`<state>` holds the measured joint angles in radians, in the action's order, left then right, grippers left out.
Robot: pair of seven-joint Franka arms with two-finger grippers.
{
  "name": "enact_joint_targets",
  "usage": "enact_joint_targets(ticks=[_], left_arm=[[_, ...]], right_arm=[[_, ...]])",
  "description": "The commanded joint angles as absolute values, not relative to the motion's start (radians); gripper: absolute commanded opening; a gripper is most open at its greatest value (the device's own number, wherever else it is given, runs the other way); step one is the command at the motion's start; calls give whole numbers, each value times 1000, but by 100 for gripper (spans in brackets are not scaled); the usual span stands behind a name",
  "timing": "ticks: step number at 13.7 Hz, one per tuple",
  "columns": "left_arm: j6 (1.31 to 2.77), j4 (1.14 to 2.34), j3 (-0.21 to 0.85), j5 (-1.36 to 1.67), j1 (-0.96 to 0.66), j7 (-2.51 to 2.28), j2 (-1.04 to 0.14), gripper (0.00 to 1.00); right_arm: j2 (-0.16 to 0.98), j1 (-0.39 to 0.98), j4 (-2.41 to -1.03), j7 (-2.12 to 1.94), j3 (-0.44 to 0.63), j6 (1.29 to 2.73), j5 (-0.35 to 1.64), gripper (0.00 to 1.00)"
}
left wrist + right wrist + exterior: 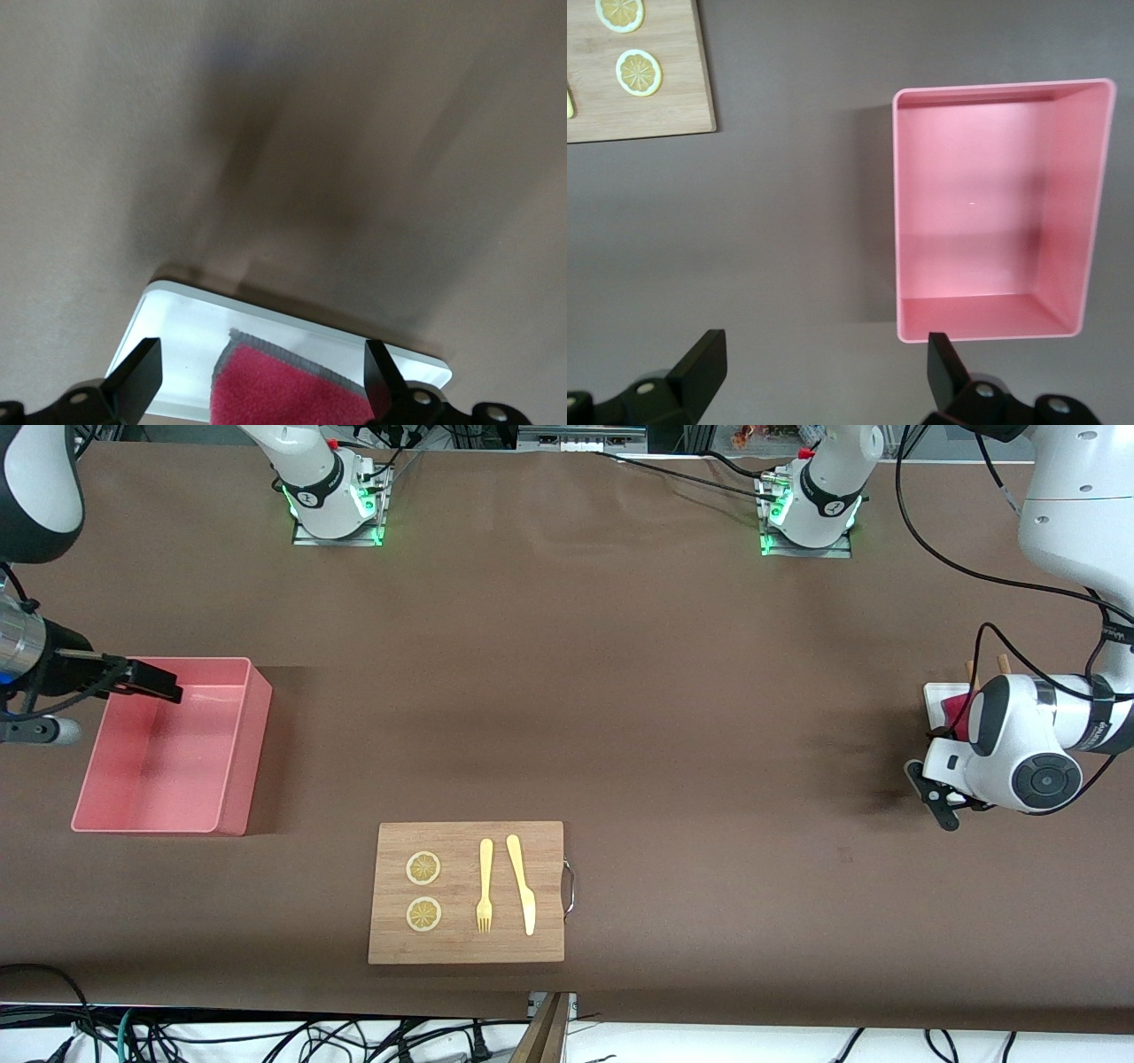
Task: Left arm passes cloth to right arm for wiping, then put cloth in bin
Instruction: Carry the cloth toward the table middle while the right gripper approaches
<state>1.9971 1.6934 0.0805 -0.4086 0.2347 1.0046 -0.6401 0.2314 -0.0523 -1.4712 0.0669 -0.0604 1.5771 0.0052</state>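
The left gripper (261,381) is held low over a white tray (177,332) at the left arm's end of the table (620,691), its fingers (137,376) spread wide and nothing held between them. The cloth (283,390), magenta-red with a grey edge, lies flat on the tray, between the two fingers in the left wrist view, though contact with it cannot be made out. In the front view, only a small red patch of the cloth (955,708) is seen, the rest being covered by the left arm's wrist.

The right gripper (155,680) is held in the air over the rim of the pink bin (235,779) at the right arm's end of the table; its fingers (700,363) are parted and nothing is held. The bin is seen to contain nothing.

A wooden cutting board (545,895) lies nearer to the front camera than the bin, carrying two lemon slices (423,868), a yellow fork (485,886) and a yellow knife (522,884).
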Motion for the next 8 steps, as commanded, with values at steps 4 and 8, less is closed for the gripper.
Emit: enact_joint_targets(ticks=[4, 8], left_arm=[[2002, 1695, 86, -437, 248, 1078, -655, 47], [1983, 1694, 86, -437, 249, 1088, -649, 0]], right_arm=[[288, -40, -1453, 135, -60, 1594, 61, 100], [310, -19, -1456, 267, -61, 1611, 112, 100]])
